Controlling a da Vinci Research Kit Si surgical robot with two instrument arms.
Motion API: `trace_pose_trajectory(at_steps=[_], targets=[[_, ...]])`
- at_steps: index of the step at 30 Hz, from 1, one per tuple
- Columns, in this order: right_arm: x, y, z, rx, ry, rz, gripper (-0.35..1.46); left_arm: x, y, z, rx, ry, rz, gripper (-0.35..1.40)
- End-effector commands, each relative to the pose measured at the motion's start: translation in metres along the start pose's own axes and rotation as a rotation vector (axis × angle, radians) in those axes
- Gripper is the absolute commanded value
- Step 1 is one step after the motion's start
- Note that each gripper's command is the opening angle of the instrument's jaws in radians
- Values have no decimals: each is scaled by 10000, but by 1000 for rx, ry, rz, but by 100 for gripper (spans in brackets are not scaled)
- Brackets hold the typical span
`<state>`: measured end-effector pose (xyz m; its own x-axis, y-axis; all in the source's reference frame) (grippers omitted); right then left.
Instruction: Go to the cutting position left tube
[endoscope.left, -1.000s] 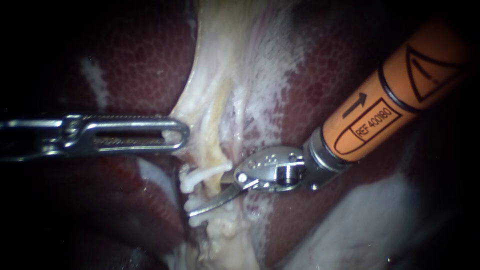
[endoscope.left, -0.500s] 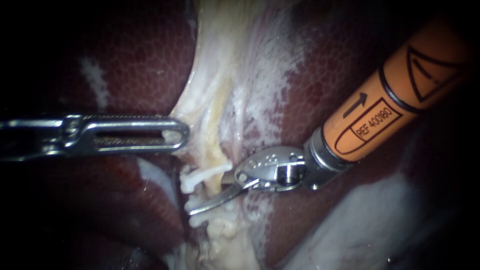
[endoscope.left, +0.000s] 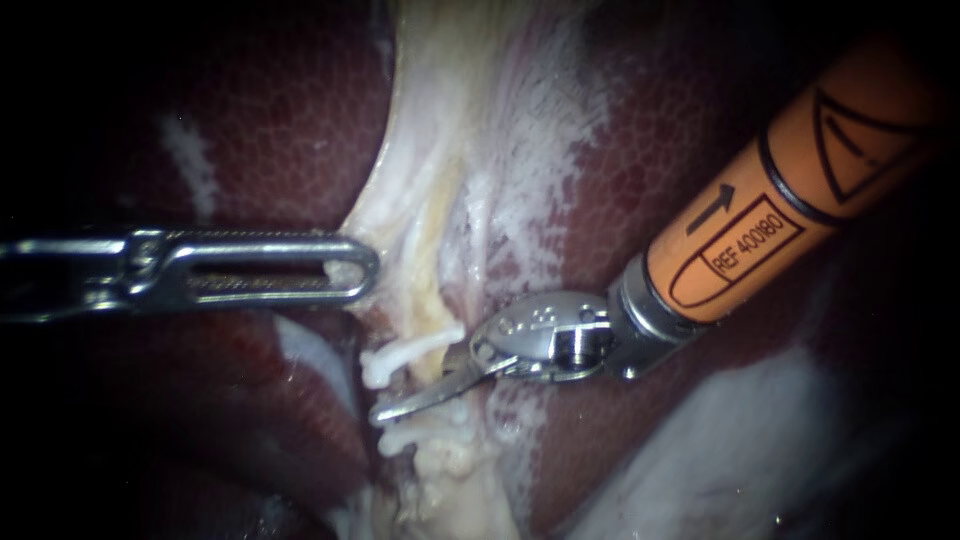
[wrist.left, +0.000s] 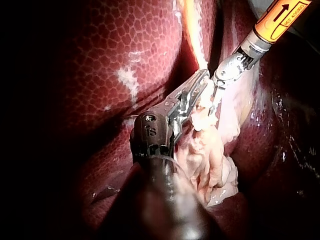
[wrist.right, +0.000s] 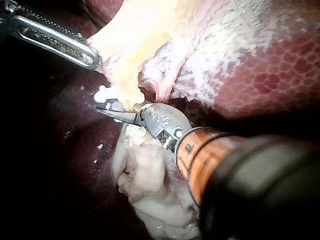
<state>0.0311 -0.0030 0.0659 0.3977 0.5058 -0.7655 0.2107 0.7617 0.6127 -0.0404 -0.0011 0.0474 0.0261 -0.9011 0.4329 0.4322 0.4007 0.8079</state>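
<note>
My right instrument (endoscope.left: 385, 410) comes in on an orange shaft and reaches the foot of the pale band (endoscope.left: 440, 150), the strip of tissue running down between the lobes of the liver (endoscope.left: 280, 130). Only one slim blade (endoscope.left: 440, 383) of it shows, laid across the front of the band. I cannot tell whether this instrument is open or closed, since whatever lies behind the band is hidden.

The tube (endoscope.left: 424, 370) is a short yellowish-white strand at the foot of the band. It is glistening and hard to part from the tissue around it. It carries two white clips: the upper clip (endoscope.left: 405, 352) slants across it, and the lower clip (endoscope.left: 415, 437) lies close beneath. The blade crosses the tube between the two clips. Contact cannot be confirmed.

My left instrument (endoscope.left: 355, 270) meets the band from the opposite side, above the clips. Its slotted jaws are closed on the band's edge, with pale tissue showing in the slot.

Compared with one second ago, the blade tip has lifted away from the lower clip toward the upper clip, leaving the lower clip more exposed. The metal wrist has stayed in place. The left instrument, the clips and the band are unchanged.
</note>
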Motion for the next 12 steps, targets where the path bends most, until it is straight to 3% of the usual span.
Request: trace_pose_trajectory(at_steps=[1, 12], targets=[[0, 0, 0, 1, 0, -1, 38, 0, 0, 0, 0, 0, 0, -35], [-1, 0, 0, 3, 0, 4, 38, 0, 1, 1, 0, 0, 0, -35]])
